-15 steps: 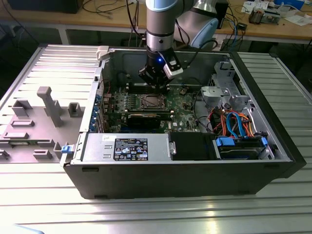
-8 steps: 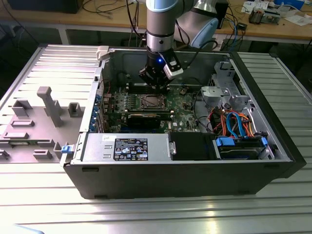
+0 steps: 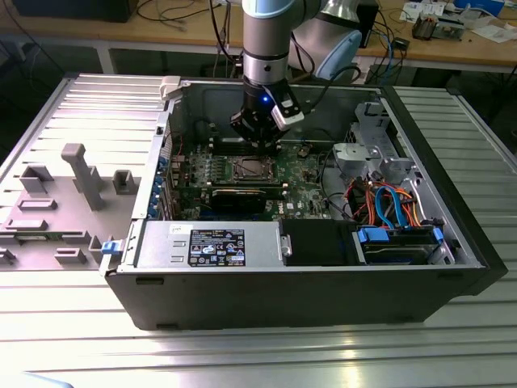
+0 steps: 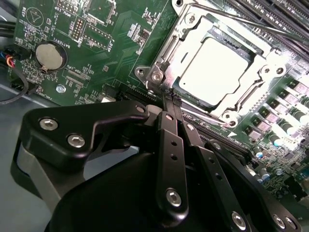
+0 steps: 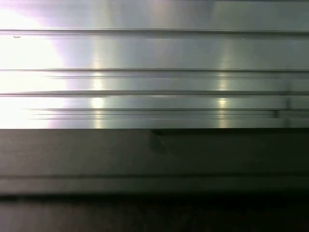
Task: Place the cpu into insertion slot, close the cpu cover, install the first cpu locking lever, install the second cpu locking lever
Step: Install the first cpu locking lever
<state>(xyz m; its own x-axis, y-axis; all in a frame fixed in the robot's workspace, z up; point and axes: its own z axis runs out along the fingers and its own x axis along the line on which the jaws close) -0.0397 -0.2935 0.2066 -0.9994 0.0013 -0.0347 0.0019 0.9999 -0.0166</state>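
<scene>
Green motherboard (image 4: 120,43) surrounds the insertion slot (image 4: 219,72), where the cpu (image 4: 215,70) sits under the lowered cpu cover (image 4: 263,65). Gripper (image 4: 173,102), fingers pressed together, should press levers squarely.

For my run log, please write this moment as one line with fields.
gripper: shut, empty, tips beside socket corner | cpu: seated in insertion slot | cpu cover: closed over cpu | levers: cannot tell

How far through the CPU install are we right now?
Done: the cpu sits in the insertion slot, and the cpu cover lies closed around it. In hand: the gripper, fingers together, tips at the socket's edge by a thin wire lever. Left: I cannot tell whether either lever is latched.
</scene>
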